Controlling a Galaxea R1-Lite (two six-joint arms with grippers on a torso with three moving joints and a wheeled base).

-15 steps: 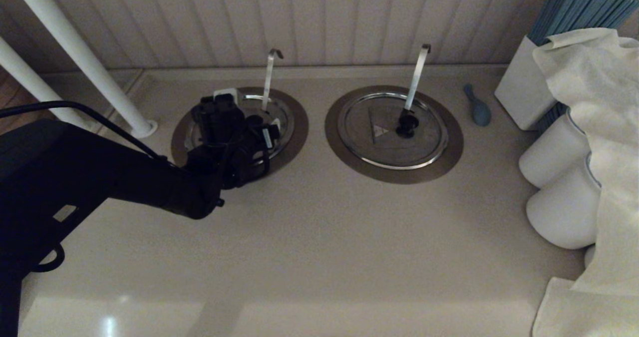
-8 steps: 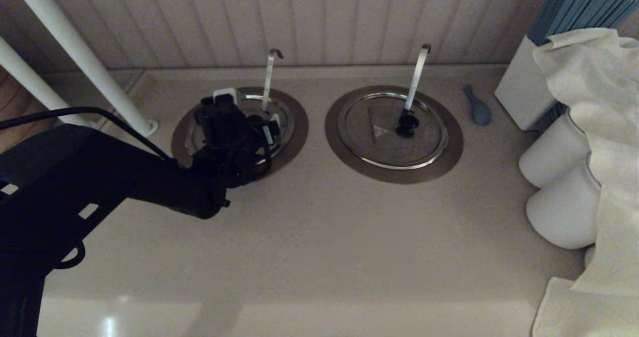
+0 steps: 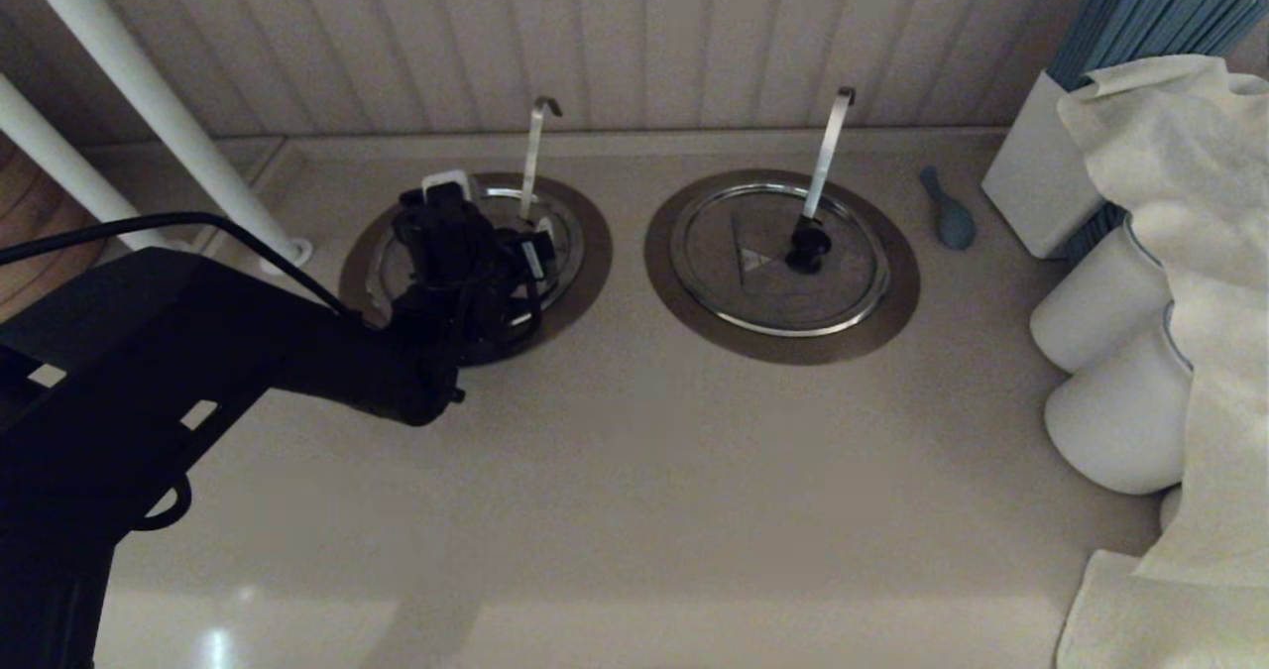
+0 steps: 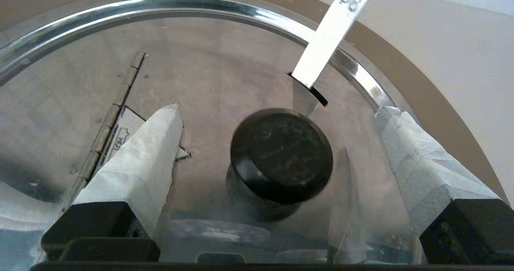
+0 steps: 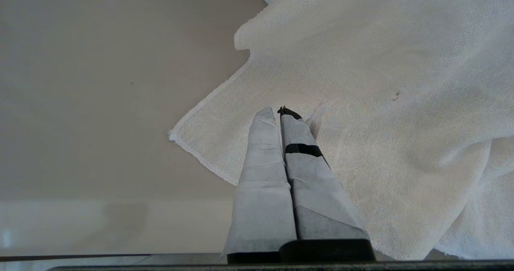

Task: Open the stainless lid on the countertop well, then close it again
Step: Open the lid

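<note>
- Reaching over the left-hand lid (image 4: 225,70), the left gripper (image 4: 277,154) hangs with its two padded fingers (image 4: 138,158) spread wide, one on each side of the black knob (image 4: 281,154) and touching neither side of it.
- That lid lies flat and shut in its well, inside the bronze collar (image 3: 585,253) set in the worktop (image 3: 634,471); its hinge (image 4: 116,98) and the thin hooked rod (image 3: 533,154) rising through its slot are both plain to see.
- Judged from this, the step in hand is the approach for the first grasp: nothing is lifted yet.
- Next the fingers need to come down a little further and close squarely on the knob, keeping clear of the rod just beside it, before any upward pull.
- The right gripper (image 5: 281,114) is parked away from the work, fingers pressed together on nothing, above a white cloth (image 5: 381,102).
- The twin lid (image 3: 778,258) to the right sits closed and untouched.
</note>
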